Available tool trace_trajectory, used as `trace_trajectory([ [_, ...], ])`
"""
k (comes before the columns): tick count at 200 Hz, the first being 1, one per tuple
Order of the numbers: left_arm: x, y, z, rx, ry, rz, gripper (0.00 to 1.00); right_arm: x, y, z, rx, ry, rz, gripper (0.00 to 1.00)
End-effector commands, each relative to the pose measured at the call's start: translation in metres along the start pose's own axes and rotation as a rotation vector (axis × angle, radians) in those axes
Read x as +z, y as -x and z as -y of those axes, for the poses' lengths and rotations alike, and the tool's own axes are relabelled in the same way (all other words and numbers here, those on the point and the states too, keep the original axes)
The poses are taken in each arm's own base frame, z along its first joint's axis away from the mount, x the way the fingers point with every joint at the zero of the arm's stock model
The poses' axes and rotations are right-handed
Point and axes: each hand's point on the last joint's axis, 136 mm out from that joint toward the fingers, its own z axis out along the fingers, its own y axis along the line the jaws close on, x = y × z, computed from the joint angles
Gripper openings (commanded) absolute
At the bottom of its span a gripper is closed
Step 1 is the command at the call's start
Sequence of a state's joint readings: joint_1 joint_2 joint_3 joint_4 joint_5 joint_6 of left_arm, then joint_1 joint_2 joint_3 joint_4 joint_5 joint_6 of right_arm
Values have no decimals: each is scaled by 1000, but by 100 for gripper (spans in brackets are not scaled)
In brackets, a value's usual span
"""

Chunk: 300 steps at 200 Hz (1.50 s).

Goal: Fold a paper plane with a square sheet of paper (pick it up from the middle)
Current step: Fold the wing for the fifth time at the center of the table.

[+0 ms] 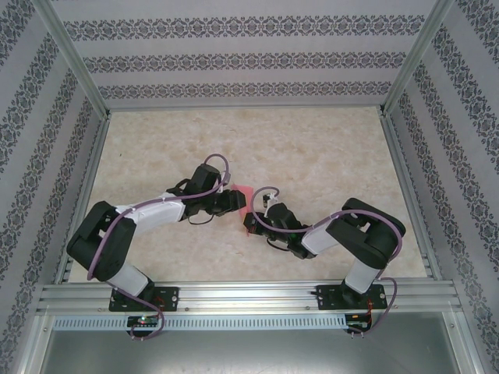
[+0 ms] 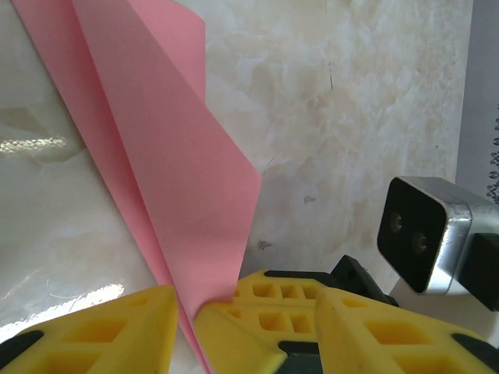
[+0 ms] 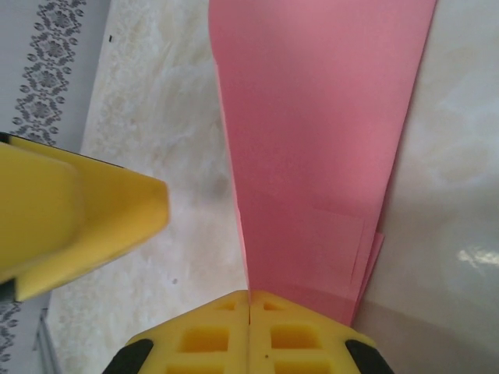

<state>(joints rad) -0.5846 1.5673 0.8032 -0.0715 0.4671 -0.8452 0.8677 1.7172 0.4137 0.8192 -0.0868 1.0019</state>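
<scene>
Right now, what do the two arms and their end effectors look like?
The left arm and right arm have white links, black joints and purple cables. The left end effector and right end effector carry yellow fingers with rectangular recesses. A silver, black-faced camera sits at the right wrist.

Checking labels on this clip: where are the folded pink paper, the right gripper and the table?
folded pink paper (image 3: 320, 132), right wrist view, middle of its flat top layer.
right gripper (image 3: 249, 298), right wrist view, seam between its shut fingertips.
table (image 1: 312, 140), top view, bare marble surface.
</scene>
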Motion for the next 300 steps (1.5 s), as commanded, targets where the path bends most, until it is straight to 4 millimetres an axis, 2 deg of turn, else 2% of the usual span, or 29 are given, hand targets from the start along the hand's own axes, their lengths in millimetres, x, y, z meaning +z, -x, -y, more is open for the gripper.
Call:
trace_trajectory([
  [1,2,10,17,48,-76,17,51,2,-1,-10,52,62,-22,0],
  [30,11,13,20,41,-103,6,51,5,-1,-6,96,83,-12,0],
  [67,27,12,12,19,-105,-16,51,5,-1,1,114,69,3,1],
  [91,29,15,12,19,-107,-5,51,1,-1,6,105,34,9,8],
  [124,33,17,11,22,-98,-10,51,-2,-5,17,85,-36,-8,24],
  [141,34,17,10,19,-95,-13,51,-1,-6,16,67,-51,-16,25],
  [171,35,17,8,20,-90,-11,51,2,-10,20,24,-122,-42,22],
  [234,35,21,10,31,-79,-4,51,-2,-5,17,35,-124,-16,2],
  [300,35,21,15,59,-97,-19,53,-5,1,3,123,15,-12,0],
])
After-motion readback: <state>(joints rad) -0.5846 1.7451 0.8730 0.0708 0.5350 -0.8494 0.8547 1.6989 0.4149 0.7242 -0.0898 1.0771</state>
